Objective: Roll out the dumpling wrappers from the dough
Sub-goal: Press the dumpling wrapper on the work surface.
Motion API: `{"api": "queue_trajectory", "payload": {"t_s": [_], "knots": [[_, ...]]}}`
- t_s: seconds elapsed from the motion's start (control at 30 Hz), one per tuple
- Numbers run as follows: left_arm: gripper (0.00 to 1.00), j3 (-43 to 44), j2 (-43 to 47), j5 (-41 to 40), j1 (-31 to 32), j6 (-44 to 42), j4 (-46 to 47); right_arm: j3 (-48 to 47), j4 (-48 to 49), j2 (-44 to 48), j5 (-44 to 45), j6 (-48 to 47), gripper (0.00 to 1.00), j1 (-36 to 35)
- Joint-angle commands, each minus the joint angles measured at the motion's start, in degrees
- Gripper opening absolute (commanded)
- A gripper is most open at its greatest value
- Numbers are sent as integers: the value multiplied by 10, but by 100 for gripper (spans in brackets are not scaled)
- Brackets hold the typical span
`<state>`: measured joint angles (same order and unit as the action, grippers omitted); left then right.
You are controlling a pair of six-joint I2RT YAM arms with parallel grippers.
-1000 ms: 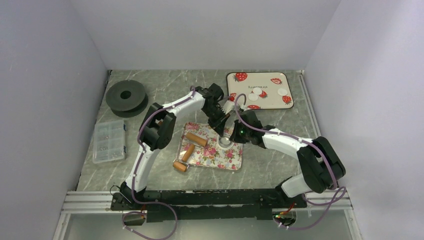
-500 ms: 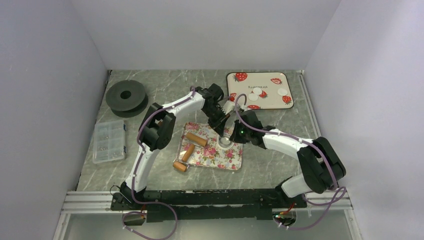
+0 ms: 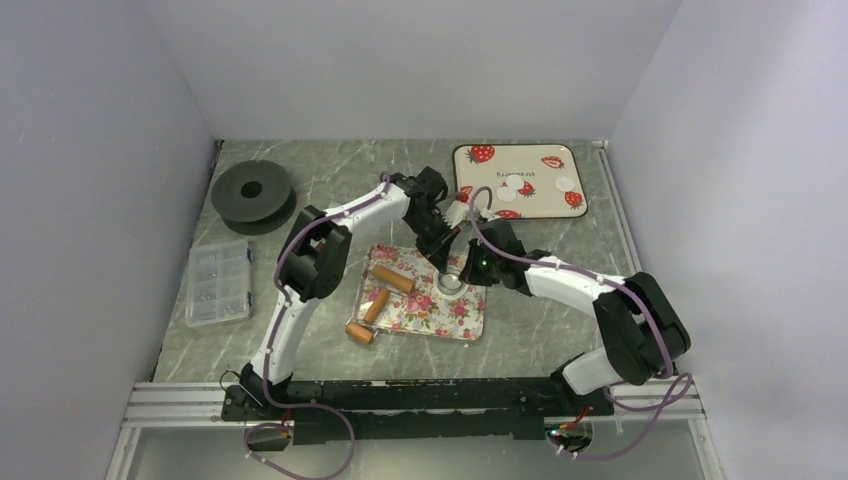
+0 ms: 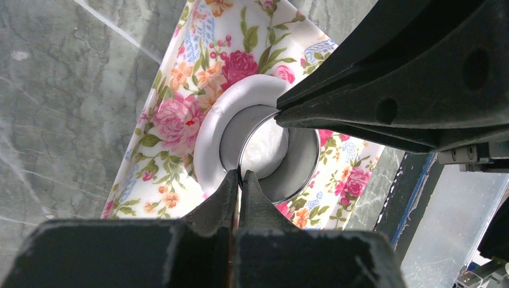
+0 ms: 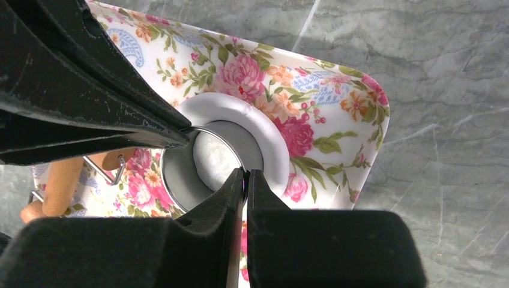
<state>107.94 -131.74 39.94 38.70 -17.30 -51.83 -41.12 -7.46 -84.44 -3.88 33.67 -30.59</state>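
A flat white dough [image 4: 208, 135] lies on the floral tray [image 3: 425, 315]. A metal ring cutter [image 4: 300, 171] stands pressed into the dough, with a round white piece [image 5: 215, 157] inside it. My left gripper [image 4: 241, 175] is shut on the ring's near rim. From the opposite side my right gripper [image 5: 245, 174] is shut on the rim too. In the top view both grippers, left [image 3: 441, 263] and right [image 3: 463, 277], meet over the ring cutter [image 3: 450, 283]. White round dumpling wrappers [image 3: 513, 185] lie on the strawberry tray [image 3: 535, 205] at the back right.
One wooden double-ended roller lies on the floral tray's left half and just off its edge. A black spool [image 3: 252, 195] and a clear compartment box [image 3: 218, 282] sit at the left. White walls close in on three sides.
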Motion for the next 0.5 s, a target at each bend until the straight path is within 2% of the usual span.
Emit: {"api": "queue_trajectory", "payload": {"t_s": [0.0,0.1,0.33,0.47], "knots": [[0,-8,-42,-56,17,-49,-31,64,30,20,27,28,0,-9],[0,-4,-43,-54,17,-51,-34,78,39,27,28,36,0,-10],[0,-37,-23,-66,17,-53,-27,17,30,-10,28,1,0,-10],[0,-46,-19,-71,17,-56,-28,24,37,-11,26,5,0,-10]]}}
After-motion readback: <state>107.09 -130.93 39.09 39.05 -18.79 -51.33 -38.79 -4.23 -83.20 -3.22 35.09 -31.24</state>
